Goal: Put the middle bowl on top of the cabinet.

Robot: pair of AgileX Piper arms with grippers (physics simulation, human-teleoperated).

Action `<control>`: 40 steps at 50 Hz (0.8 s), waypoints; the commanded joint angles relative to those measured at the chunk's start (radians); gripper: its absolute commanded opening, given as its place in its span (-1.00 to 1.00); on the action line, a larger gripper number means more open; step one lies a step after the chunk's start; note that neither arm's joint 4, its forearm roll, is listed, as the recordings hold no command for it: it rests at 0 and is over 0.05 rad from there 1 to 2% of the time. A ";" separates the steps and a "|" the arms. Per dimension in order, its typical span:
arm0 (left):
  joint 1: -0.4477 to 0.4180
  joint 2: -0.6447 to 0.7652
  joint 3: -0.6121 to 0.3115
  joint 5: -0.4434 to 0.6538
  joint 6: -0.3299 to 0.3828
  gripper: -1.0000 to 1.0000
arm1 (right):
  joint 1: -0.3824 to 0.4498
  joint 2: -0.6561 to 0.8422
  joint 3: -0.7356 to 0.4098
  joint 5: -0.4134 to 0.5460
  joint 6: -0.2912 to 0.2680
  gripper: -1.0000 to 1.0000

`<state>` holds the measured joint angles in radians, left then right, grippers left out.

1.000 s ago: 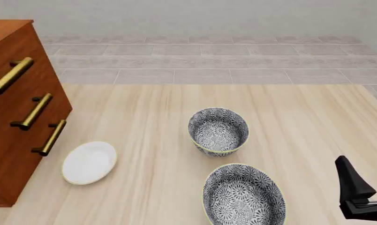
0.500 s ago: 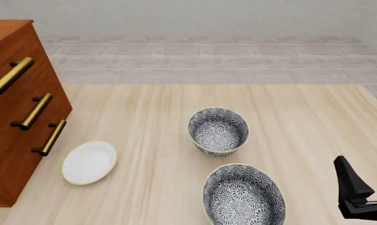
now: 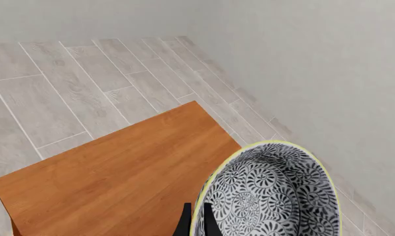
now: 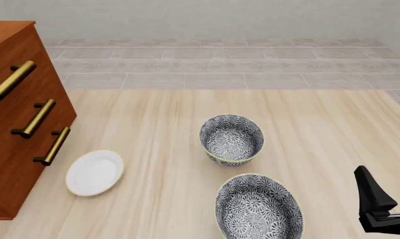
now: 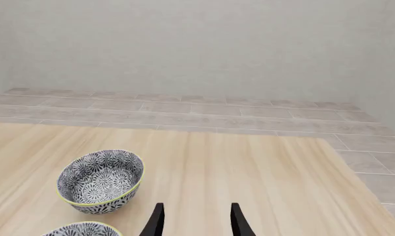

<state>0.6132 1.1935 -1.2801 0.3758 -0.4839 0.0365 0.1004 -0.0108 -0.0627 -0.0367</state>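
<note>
Since the earlier frames, nothing on the table had shifted; the right hand (image 4: pixel 389 191) had barely moved. The left hand (image 3: pixel 196 221) pinched the yellow rim of the middle bowl (image 3: pixel 269 191), holding it above the cabinet (image 3: pixel 119 177), over the top's corner. The right hand hung spread and empty above the table (image 4: pixel 319 124), well apart from the cabinet, two patterned bowls (image 4: pixel 232 138) and a white plate (image 4: pixel 94 172) between them.

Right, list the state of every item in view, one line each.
Patterned black-and-white bowl in left fingers: held over the cabinet top.
Reddish-brown wooden cabinet: drawers shut.
Two patterned bowls: upright on the table.
Small white plate: on the table.
Right fingers: open, holding nothing.
</note>
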 commanded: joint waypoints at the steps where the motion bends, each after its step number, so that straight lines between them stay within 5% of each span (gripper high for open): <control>1: 0.003 0.003 0.009 0.000 -0.013 -1.00 | 0.001 0.002 -0.003 -0.001 -0.001 1.00; 40: 0.073 0.092 0.018 -0.008 -0.051 -1.00 | -0.002 -0.012 0.003 0.011 0.003 1.00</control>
<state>0.6731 1.2693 -1.2681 0.3779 -0.5303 0.0358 0.0986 -0.0094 -0.0622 -0.0357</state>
